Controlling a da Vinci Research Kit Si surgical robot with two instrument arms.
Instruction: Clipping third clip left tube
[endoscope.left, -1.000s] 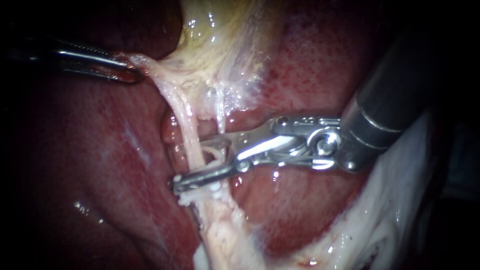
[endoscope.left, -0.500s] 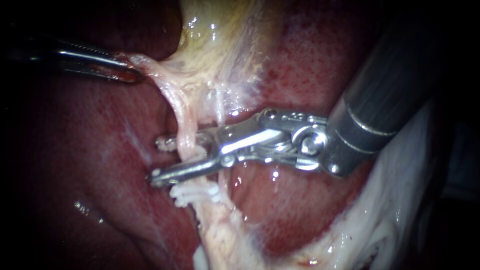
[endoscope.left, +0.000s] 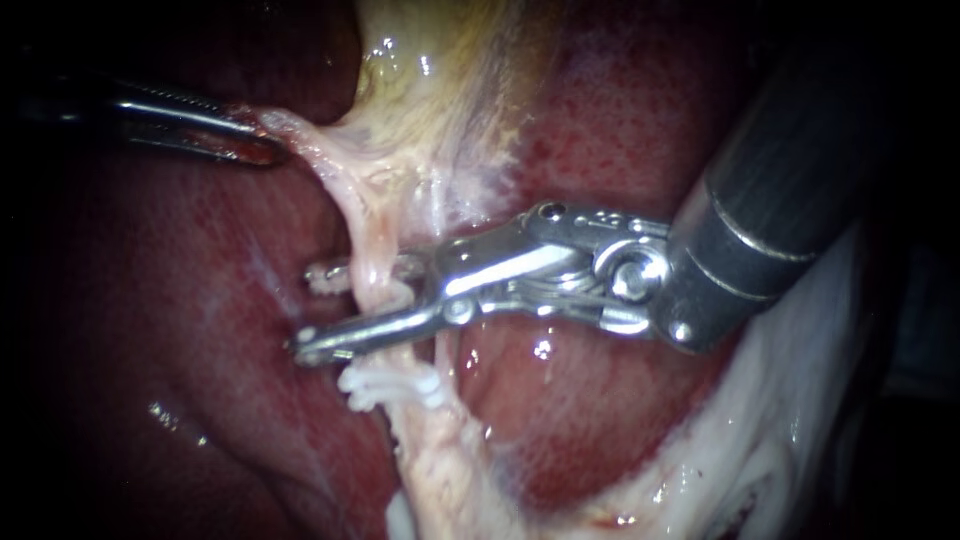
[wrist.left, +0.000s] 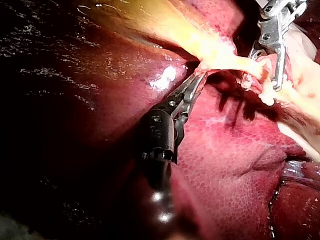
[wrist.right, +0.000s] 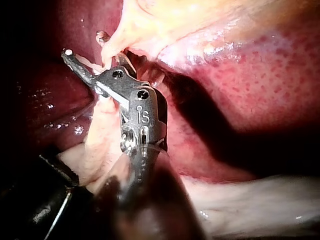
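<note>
Tube | your left tube (endoscope.left: 368, 255) carries the white clips (endoscope.left: 392, 385): likely soft, wet, slippery, easily torn | right hand (endoscope.left: 312, 312) open astride it, just beyond them; bite squarely there, no tugging | left hand (endoscope.left: 268, 148) clamped on pale tissue (endoscope.left: 400, 130).

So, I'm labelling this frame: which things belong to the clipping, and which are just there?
In the job: right instrument, tube between its open jaws, clips already on it, left instrument gripping tissue.
Just there: liver, gallbladder.
</note>
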